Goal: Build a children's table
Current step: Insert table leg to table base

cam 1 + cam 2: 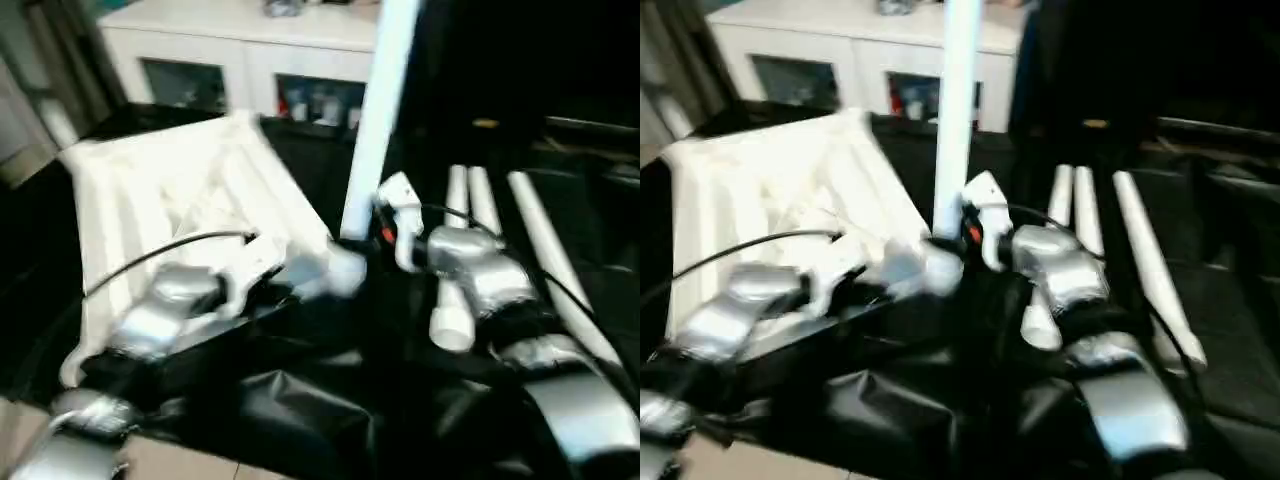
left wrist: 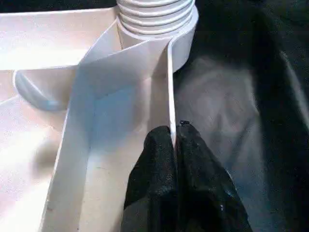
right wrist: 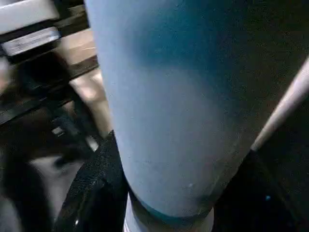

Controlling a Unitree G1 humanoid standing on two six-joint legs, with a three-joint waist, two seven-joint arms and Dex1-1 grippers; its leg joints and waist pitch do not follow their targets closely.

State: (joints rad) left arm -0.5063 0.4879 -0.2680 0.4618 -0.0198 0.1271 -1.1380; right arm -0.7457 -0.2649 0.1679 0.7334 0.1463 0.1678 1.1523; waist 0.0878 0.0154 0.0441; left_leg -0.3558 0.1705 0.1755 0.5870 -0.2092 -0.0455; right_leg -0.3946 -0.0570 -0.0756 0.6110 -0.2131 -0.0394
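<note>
The tabletop point(image 1: 170, 190) is found underside up, tilted, on the dark cover. Its thin edge wall is pinched by the left gripper point(image 2: 175, 137), the jaws almost fully closed, just beside the corner socket point(image 2: 157, 19). An upright leg point(image 1: 380, 110) standing at that socket is clasped by the right gripper point(image 3: 159, 212), roughly half open. Three further legs point(image 1: 530, 240) lie beside the tabletop. Cross-threading is judged likely if the leg is tilted; slippage of the thin wall would shift the socket

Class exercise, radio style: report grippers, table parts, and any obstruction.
Left gripper shut on tabletop rim. Right gripper clamped on upright leg at corner socket. Three legs lying loose alongside. No obstruction seen.
</note>
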